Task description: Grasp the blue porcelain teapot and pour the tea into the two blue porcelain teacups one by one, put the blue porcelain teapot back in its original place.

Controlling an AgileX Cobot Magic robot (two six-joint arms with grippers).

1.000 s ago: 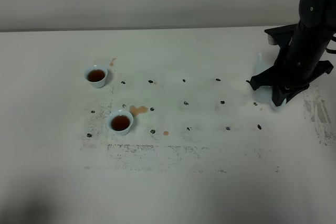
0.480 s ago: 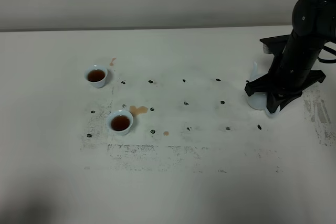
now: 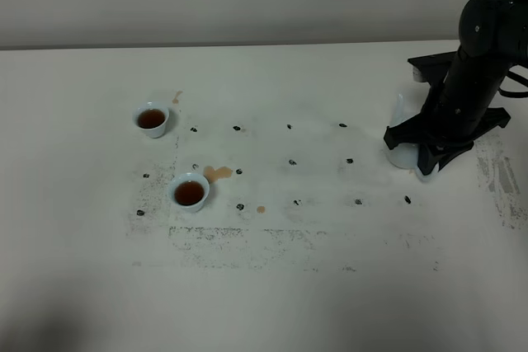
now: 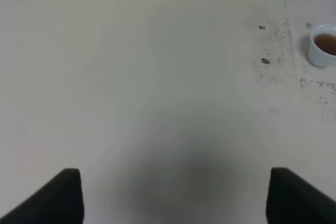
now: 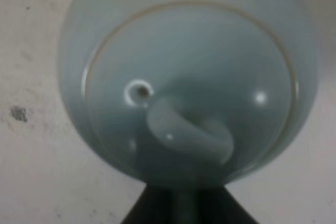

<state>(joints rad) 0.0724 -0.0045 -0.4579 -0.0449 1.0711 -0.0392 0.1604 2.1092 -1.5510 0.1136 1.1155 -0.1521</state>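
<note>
Two teacups (image 3: 152,118): both hold tea, at frame left.
Right gripper (image 5: 178,203): clamped on teapot (image 5: 189,85) handle; you lower it gently, then release.

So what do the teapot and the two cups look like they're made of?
Teapot: likely glazed porcelain, pale blue-white and glossy; bright highlights sit on its domed lid.
Near cup and far cup: the same pale, smooth look, probably glazed porcelain too, though too small to be sure. Both hold reddish-brown tea.
</note>
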